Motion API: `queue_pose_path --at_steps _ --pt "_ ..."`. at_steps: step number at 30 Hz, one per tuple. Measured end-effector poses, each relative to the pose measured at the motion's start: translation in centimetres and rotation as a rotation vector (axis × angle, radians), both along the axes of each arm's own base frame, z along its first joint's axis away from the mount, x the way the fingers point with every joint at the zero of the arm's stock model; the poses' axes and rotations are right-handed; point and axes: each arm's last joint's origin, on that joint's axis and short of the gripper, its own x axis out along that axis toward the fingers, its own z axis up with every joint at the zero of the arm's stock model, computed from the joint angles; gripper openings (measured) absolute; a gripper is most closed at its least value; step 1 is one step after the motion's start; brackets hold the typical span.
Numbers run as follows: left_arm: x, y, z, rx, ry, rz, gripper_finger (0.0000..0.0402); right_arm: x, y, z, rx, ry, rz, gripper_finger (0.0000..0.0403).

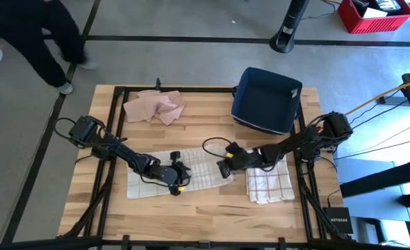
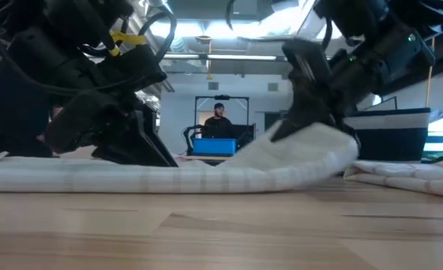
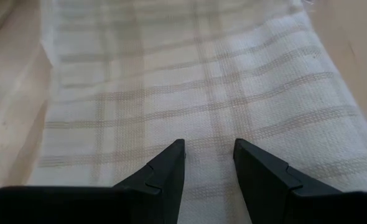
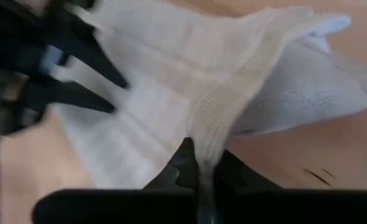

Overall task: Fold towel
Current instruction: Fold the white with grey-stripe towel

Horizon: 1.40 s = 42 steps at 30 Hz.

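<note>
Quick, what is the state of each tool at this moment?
Left tool: open, resting on the plaid towel, gripping nothing.
Right tool: closed on that towel's edge, which is lifted off the table.

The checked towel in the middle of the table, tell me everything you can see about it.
The checked towel is white woven cloth with faint beige plaid lines, lying mostly flat on the wooden table. Its right end is pinched and lifted by the right gripper, bunching into a raised fold. The left gripper rests on its flat part, fingers apart. A second, folded towel lies beside it.
</note>
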Motion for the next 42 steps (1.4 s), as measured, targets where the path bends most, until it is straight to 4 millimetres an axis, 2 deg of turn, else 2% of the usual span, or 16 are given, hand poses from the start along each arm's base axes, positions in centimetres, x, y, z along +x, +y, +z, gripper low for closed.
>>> queue_pose_path --at_steps 3,11,19,21,24,28,31,35,38,42 --pt "0.0 0.0 0.0 -0.013 -0.002 0.011 0.0130 0.4 0.1 0.8 0.006 -0.080 0.002 0.0022" --pt "0.1 -0.1 0.2 -0.033 -0.025 0.019 0.0130 1.3 0.3 2.1 -0.030 -0.240 0.049 0.0011" --pt "1.0 -0.3 1.3 -0.040 -0.113 -0.001 0.0130 1.7 0.4 3.2 -0.059 -0.360 0.044 0.0014" --pt "0.9 -0.7 2.1 -0.019 -0.066 -0.016 0.0130 1.8 0.4 3.3 -0.062 -0.368 0.045 0.0012" --pt "0.5 -1.5 4.3 0.000 0.023 -0.031 0.0130 1.7 0.6 3.2 -0.063 -0.359 0.052 0.0015" --pt "-1.4 -1.5 6.5 -0.009 0.193 0.038 0.0130 1.7 0.6 3.2 -0.067 -0.354 0.047 0.0018" --pt "-3.3 -1.1 6.1 -0.055 0.304 0.175 0.0130 1.7 0.6 3.2 -0.065 -0.356 0.046 0.0019" --pt "-4.9 -1.2 3.8 -0.075 0.356 0.240 0.0130 1.8 0.6 3.5 -0.030 -0.383 0.042 0.0017" --pt "-4.9 -1.4 2.1 -0.091 0.320 0.233 0.0130 2.4 0.8 4.4 -0.028 -0.419 0.036 0.0014" --pt "-3.9 -1.6 1.1 -0.119 0.241 0.224 0.0130 4.1 1.1 6.2 -0.065 -0.475 0.037 0.0016"
